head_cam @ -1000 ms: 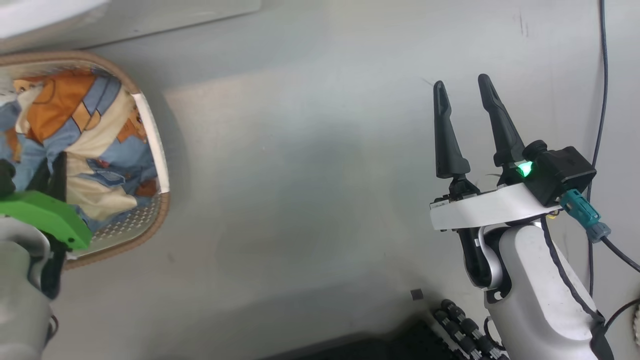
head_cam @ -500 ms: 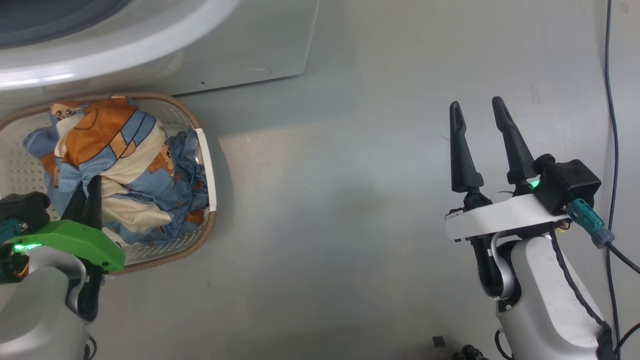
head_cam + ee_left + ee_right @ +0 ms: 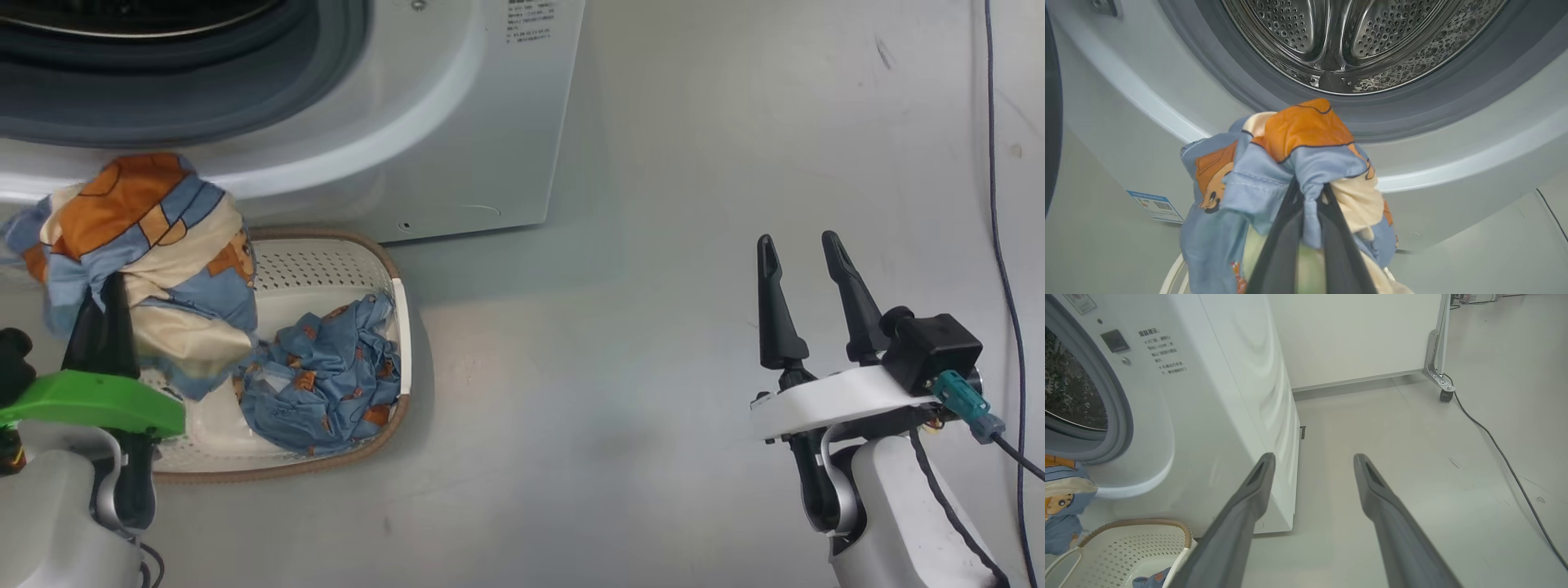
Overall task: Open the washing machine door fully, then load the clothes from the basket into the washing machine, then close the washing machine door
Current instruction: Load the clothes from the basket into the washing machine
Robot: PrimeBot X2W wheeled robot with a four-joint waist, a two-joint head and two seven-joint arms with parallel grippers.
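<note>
Washing machine [image 3: 457,122], one big white front-loading box, is standing on the pale grey floor [image 3: 653,343] with its round mouth facing the robot. One perforated steel drum [image 3: 1339,41] is gleaming inside one dark grey gasket [image 3: 1241,77], and one small blue sticker [image 3: 1154,206] is sitting low on its front. One small cream plastic basket [image 3: 314,265] with perforated sides and a brown woven-look rim is sitting on the floor just before the machine's front, below the mouth.

Two garments are making up the clothes [image 3: 204,310]. One light blue garment with orange and cream patches [image 3: 155,237] is hanging bunched in the air above the basket's left part, in front of the lower edge of the mouth and outside the drum. The left gripper [image 3: 108,298] is pinching it, its two dark fingers closed on a fold of the cloth, which is draping over and around the fingertips. One crumpled blue garment with small orange prints [image 3: 326,384] is lying inside the basket, at its right end, near that gripper and apart from it.

Two grippers are showing. The right gripper [image 3: 798,241] is hovering over bare floor well to the right of basket and clothes, its fingers spread wide with nothing between them. One thin dark cable [image 3: 1002,269] is trailing along the floor at the far right.
</note>
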